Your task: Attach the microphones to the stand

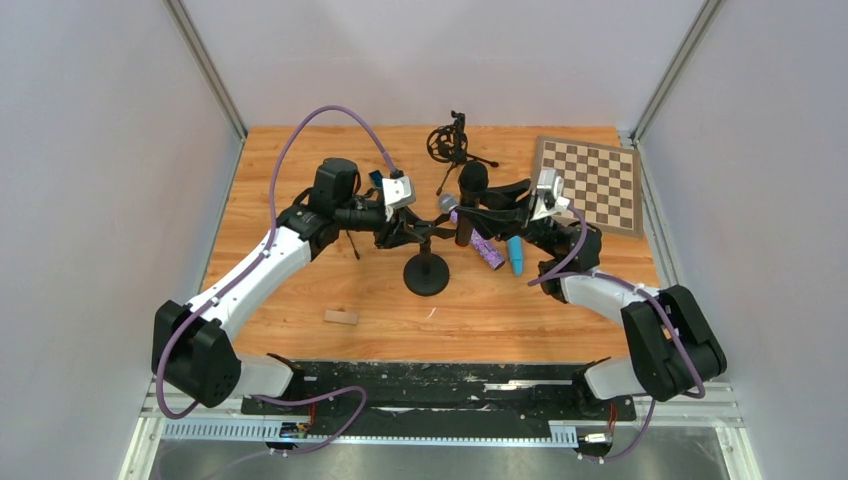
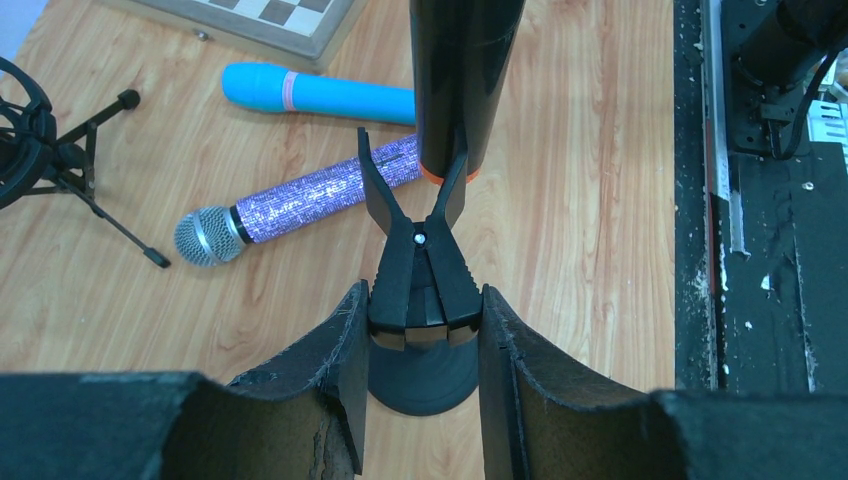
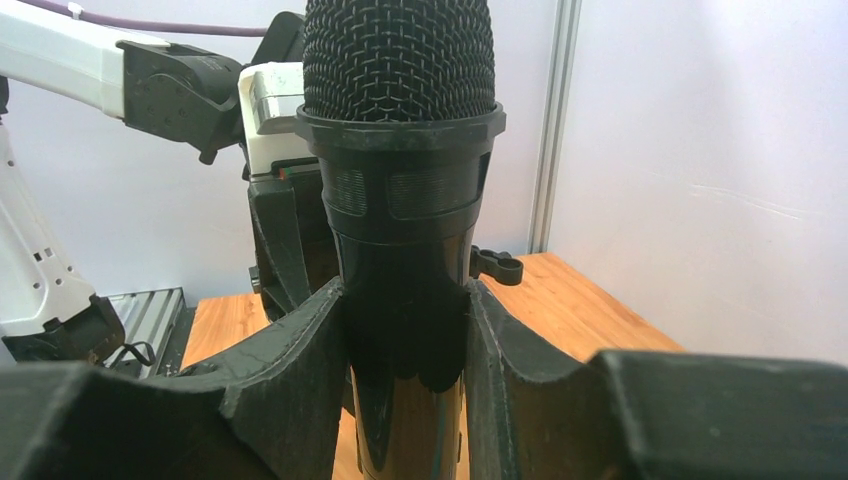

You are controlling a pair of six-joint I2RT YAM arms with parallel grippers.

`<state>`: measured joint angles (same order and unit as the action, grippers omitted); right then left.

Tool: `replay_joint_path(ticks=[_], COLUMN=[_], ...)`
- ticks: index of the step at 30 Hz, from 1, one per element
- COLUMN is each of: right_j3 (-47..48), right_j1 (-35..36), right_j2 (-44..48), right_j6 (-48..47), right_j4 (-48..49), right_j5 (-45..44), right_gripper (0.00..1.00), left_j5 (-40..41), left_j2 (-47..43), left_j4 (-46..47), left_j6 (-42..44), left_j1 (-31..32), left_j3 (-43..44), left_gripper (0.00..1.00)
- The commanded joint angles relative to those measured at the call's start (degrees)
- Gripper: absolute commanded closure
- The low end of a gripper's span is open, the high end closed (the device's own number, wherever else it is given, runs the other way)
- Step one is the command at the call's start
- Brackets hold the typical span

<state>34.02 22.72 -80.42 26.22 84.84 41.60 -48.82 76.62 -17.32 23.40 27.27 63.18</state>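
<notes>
The black stand has a round base and a spring clip on top. My left gripper is shut on the clip's rear handles, and the clip's prongs stand spread. My right gripper is shut on the black microphone and holds it upright by the body. The microphone's orange end sits just outside the spread prongs. The purple glitter microphone and the light blue microphone lie on the table beyond the stand.
A chessboard lies at the back right. A small tripod with a shock mount stands at the back centre. A small wooden block lies near the front left. Grey walls close in the table.
</notes>
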Motion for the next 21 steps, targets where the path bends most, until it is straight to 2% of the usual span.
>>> replay_joint_path(ticks=[1, 21], right_j3=[1.7, 4.2], right_j1=[1.1, 4.0], right_j2=[-0.3, -3.8], right_j6=[-1.5, -4.3], right_j4=[9.9, 10.5], right_j5=[-2.5, -4.8], right_gripper=[1.0, 1.0], left_j5=[-1.1, -1.0], left_j2=[-0.9, -1.2], left_j4=[1.1, 1.0], left_j6=[0.9, 1.1], left_j1=[-0.1, -0.1], left_j3=[0.7, 0.5], left_gripper=[1.0, 1.0])
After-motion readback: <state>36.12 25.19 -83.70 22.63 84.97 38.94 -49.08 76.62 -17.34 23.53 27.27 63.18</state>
